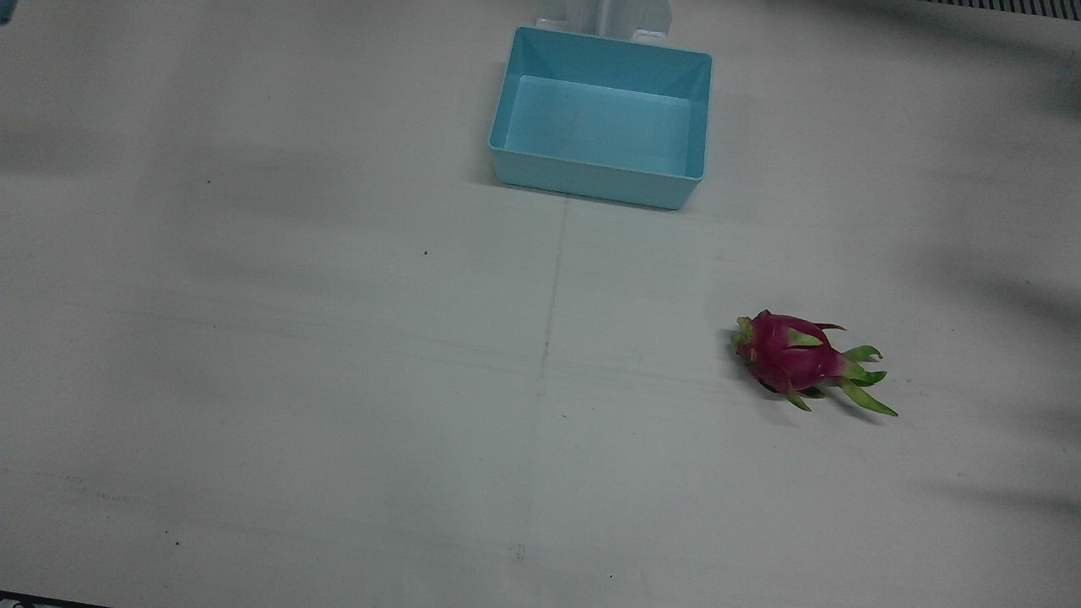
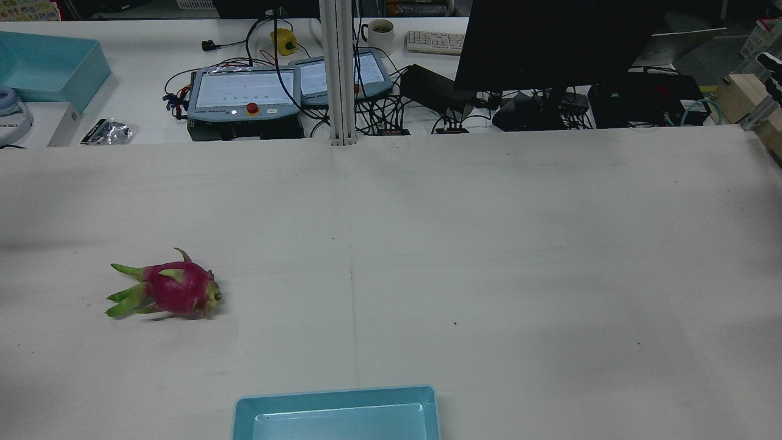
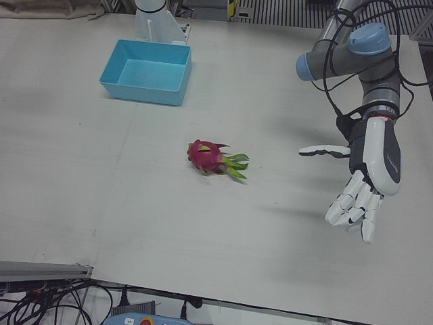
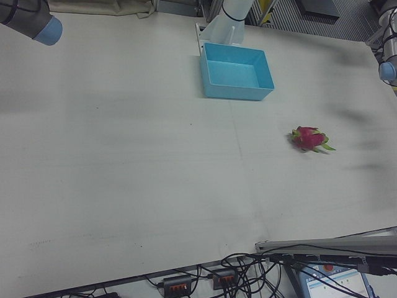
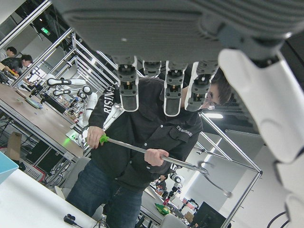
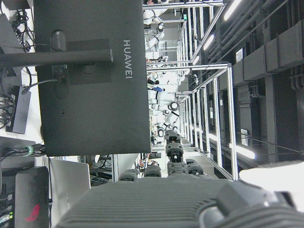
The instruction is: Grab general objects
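Observation:
A pink dragon fruit (image 1: 794,356) with green scales lies on its side on the white table (image 1: 338,380); it also shows as the dragon fruit (image 3: 208,156), (image 2: 176,287), (image 4: 308,138). My left hand (image 3: 367,172) hangs above the table, well off to the view's right of the fruit, open with fingers spread and pointing sideways. Its fingers (image 5: 166,90) hold nothing in the left hand view. My right hand (image 6: 166,199) appears only in its own view, fingers (image 6: 172,154) stretched out, nothing held, aimed away from the table.
A light blue bin (image 1: 591,181) stands empty near the robot's side of the table, also seen as the bin (image 3: 142,93), (image 4: 239,93). A person (image 5: 147,152) holding a long rod stands beyond the table. A monitor (image 2: 550,43) and cables sit behind the far edge.

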